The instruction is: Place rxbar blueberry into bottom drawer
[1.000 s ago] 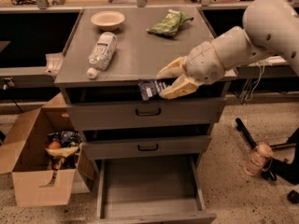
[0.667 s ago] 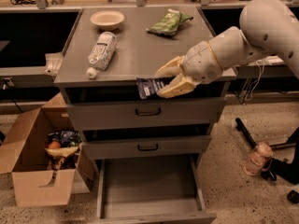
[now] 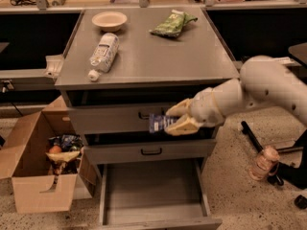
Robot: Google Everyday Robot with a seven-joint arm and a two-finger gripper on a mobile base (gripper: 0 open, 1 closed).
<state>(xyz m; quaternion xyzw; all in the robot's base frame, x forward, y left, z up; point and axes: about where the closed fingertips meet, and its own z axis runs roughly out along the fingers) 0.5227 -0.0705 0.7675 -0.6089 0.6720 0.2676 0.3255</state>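
Observation:
My gripper (image 3: 173,119) is in front of the cabinet, level with the upper drawer fronts, and is shut on the rxbar blueberry (image 3: 157,123), a small flat dark blue wrapper with white print that sticks out to the left of the fingers. The bottom drawer (image 3: 151,190) is pulled open below it, a wide shallow grey tray with nothing on its floor. The bar hangs well above the drawer's back part.
On the cabinet top lie a green snack bag (image 3: 171,24), a plastic bottle (image 3: 102,54) on its side and a small bowl (image 3: 110,19). An open cardboard box (image 3: 39,167) with items stands on the floor at left. A bottle (image 3: 263,163) stands on the floor at right.
The gripper with the bar has come down from the cabinet top's front edge to in front of the upper drawers, and moved slightly right.

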